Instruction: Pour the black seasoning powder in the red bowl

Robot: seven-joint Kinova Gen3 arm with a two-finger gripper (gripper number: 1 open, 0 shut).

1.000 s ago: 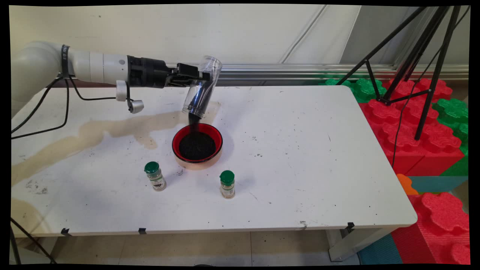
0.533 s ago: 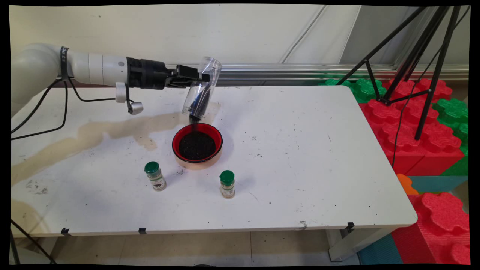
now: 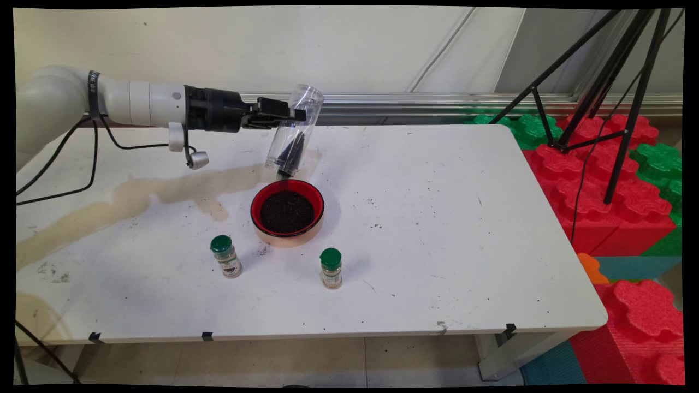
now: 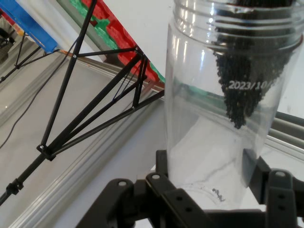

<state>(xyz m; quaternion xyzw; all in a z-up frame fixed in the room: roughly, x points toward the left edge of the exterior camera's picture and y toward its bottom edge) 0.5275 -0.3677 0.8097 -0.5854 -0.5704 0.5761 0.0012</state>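
Overhead, the claw (image 3: 297, 115) clamps a tipped clear jar (image 3: 293, 131) of black grains above the grain-filled red bowl (image 3: 287, 212).

The clear plastic jar (image 3: 294, 131) hung tipped mouth-down above the red bowl (image 3: 287, 210) — dark granules (image 4: 247, 80) gathered near its mouth — bowl already filled dark.

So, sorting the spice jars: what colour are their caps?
Green on both spice jars, clearest in the main view.
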